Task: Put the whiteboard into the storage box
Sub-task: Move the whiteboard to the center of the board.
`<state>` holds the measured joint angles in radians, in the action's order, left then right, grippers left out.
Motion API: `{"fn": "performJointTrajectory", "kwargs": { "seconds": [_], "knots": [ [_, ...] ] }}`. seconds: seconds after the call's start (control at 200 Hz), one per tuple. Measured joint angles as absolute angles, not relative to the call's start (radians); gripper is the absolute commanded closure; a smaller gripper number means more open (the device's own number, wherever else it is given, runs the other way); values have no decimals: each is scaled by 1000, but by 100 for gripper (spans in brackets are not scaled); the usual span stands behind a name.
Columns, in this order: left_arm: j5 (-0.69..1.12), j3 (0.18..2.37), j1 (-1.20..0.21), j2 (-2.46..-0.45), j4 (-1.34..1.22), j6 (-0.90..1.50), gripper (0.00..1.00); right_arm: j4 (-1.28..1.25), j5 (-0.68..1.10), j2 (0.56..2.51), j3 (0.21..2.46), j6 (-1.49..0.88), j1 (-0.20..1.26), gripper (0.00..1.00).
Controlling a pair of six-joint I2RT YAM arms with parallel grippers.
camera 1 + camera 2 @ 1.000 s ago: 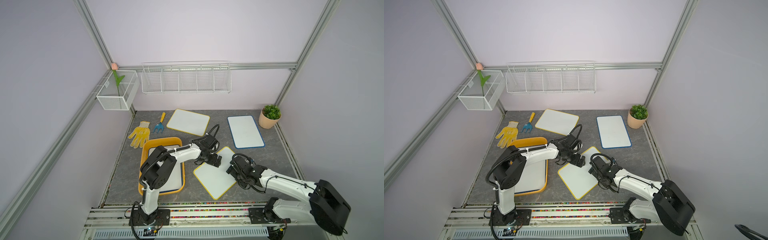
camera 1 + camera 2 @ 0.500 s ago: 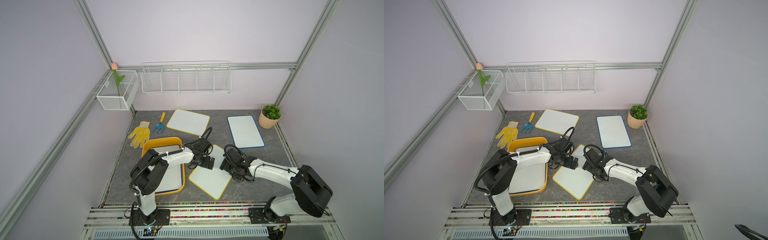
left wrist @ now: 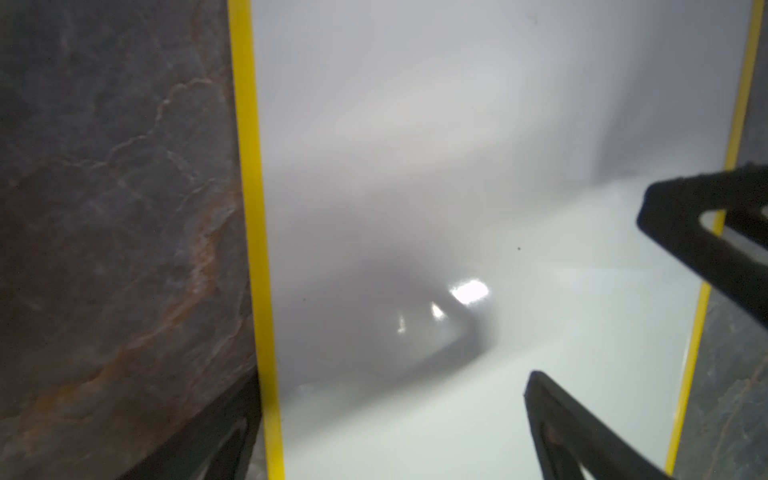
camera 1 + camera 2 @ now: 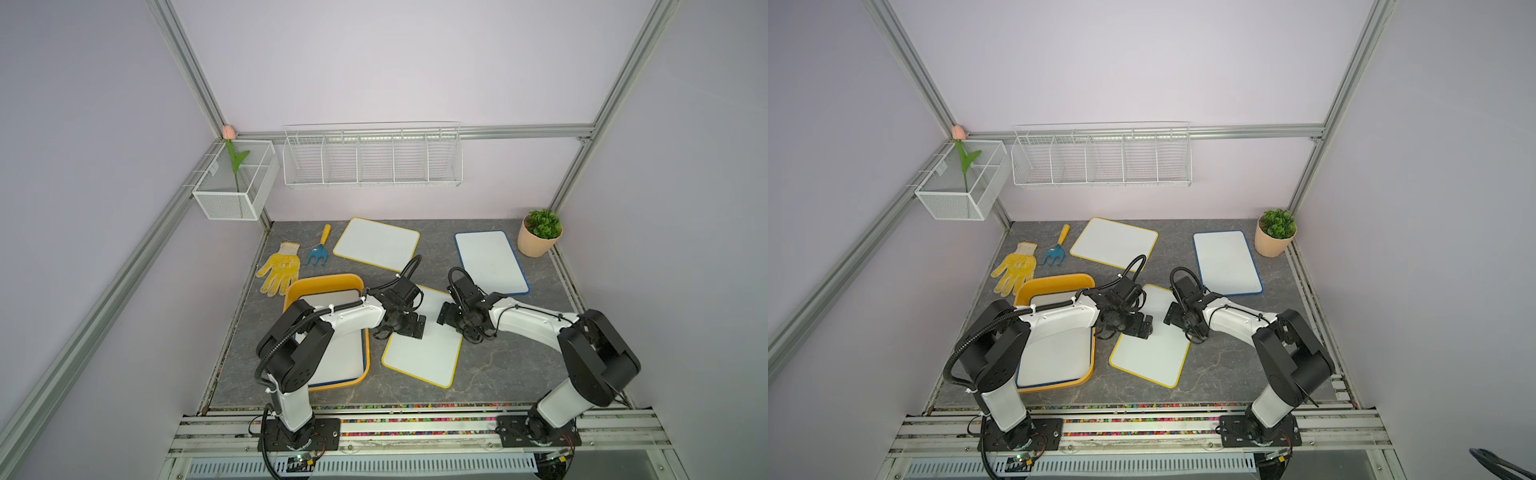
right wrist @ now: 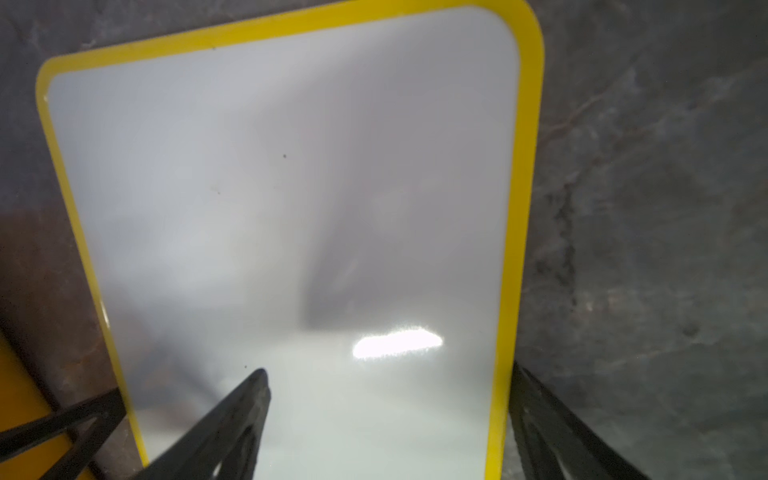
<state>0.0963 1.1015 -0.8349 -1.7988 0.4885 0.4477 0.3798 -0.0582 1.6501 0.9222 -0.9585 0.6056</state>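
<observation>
Beside the storage box (image 4: 324, 280), left pincer (image 4: 411, 327) and right pincer (image 4: 445, 318) gape wide astride opposite edges of the yellow-edged whiteboard (image 4: 424, 359), perhaps touching

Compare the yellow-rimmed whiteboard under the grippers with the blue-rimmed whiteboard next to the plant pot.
Rim: the yellow-rimmed whiteboard has a yellow border, the blue-rimmed whiteboard a blue one.
Place: the yellow-rimmed whiteboard lies beside the storage box; the blue-rimmed whiteboard lies by the plant pot.
Arms: the left gripper and right gripper are open over the yellow-rimmed whiteboard; neither is over the blue-rimmed whiteboard.
Both lie flat, white face up.
</observation>
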Motion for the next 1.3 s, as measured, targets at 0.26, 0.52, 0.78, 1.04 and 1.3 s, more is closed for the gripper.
{"fn": "performJointTrajectory", "kwargs": {
  "seconds": [0.26,0.52,0.78,1.04,1.3],
  "knots": [
    [93,1102,-835,-1789,546,465,2,342,-52,1715,987,-907,593,10],
    [91,1127,-854,-1805,576,478,2,286,-20,1761,1030,-839,546,10],
    [94,1230,-868,-1876,645,486,2,244,19,1800,1078,-738,488,11],
    [109,1204,-843,-1860,539,532,1,227,66,1760,1085,-627,490,11],
    [75,1170,-830,-1828,426,617,1,211,31,1586,1018,-532,492,11]
  ]
}}
